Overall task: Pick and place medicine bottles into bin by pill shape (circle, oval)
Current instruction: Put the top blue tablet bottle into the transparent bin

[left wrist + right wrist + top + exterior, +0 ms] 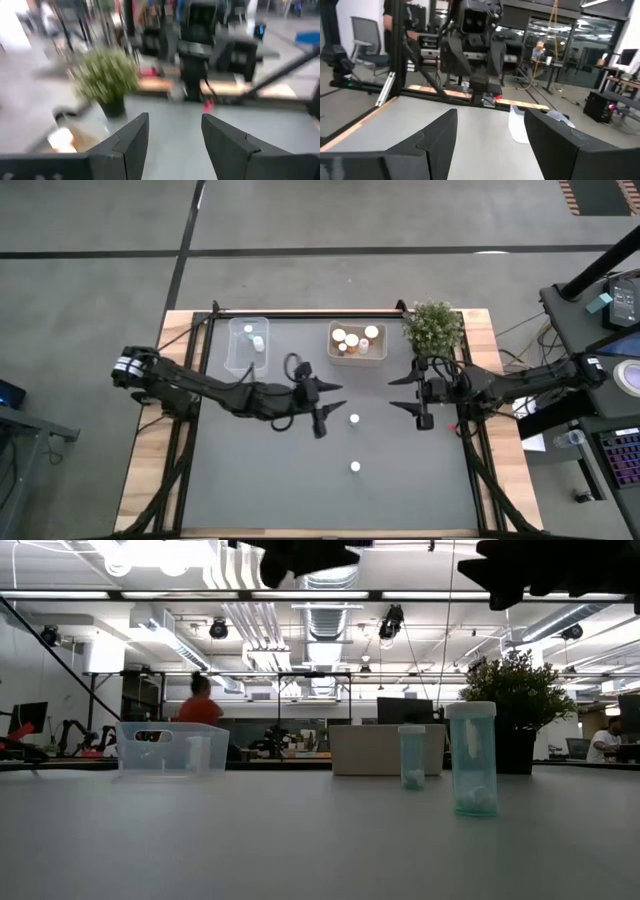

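Two white-capped medicine bottles stand upright on their bases on the grey table: one (354, 419) near the middle and one (355, 467) closer to the near edge. In the low view they show as a small pale bottle (412, 755) and a larger one (472, 758). My left gripper (340, 398) is open and empty, raised above the table just far-left of the middle bottle, its fingers pointing toward the table's right. My right gripper (393, 393) is open and empty, facing it from the right. The open fingers also show in the left wrist view (175, 130) and the right wrist view (492, 130).
A clear bin (248, 345) at the back left holds a bottle or two. A pale bin (358, 340) at the back middle holds several bottles. A green potted plant (433, 328) stands at the back right. A person (200, 700) moves in the room behind.
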Robot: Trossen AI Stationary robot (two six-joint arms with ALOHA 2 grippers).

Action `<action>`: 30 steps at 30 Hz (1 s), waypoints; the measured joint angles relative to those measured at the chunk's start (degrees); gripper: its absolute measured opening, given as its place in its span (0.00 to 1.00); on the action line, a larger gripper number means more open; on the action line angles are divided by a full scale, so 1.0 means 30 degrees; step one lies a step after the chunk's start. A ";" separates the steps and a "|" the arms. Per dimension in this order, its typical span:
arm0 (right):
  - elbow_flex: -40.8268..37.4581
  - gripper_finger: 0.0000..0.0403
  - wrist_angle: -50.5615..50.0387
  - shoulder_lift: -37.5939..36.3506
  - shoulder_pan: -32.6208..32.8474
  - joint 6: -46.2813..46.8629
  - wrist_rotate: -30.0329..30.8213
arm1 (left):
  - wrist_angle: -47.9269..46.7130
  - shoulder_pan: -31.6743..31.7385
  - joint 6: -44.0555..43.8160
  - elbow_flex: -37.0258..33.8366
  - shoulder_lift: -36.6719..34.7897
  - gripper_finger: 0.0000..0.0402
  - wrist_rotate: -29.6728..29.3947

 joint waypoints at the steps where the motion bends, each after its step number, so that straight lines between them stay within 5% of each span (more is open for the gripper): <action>1: 0.0100 0.56 -0.0300 -0.0024 0.0133 -0.0066 0.0006 | -0.1236 0.0038 -0.0766 0.0516 0.0268 0.42 0.0317; 8: 0.1182 0.56 -0.4155 -0.0449 0.1050 0.0164 0.0022 | -0.8953 0.0086 -0.4489 0.4001 0.2625 0.42 0.2005; 18: 0.1192 0.56 -0.5778 -0.0465 0.1803 0.1019 0.0350 | -1.4385 0.0823 -0.4584 0.7514 0.5119 0.42 0.5158; 30: 0.1395 0.56 -0.5662 -0.0633 0.1756 -0.0535 0.2702 | -1.4866 0.1278 -0.3348 0.8084 0.5878 0.42 0.5806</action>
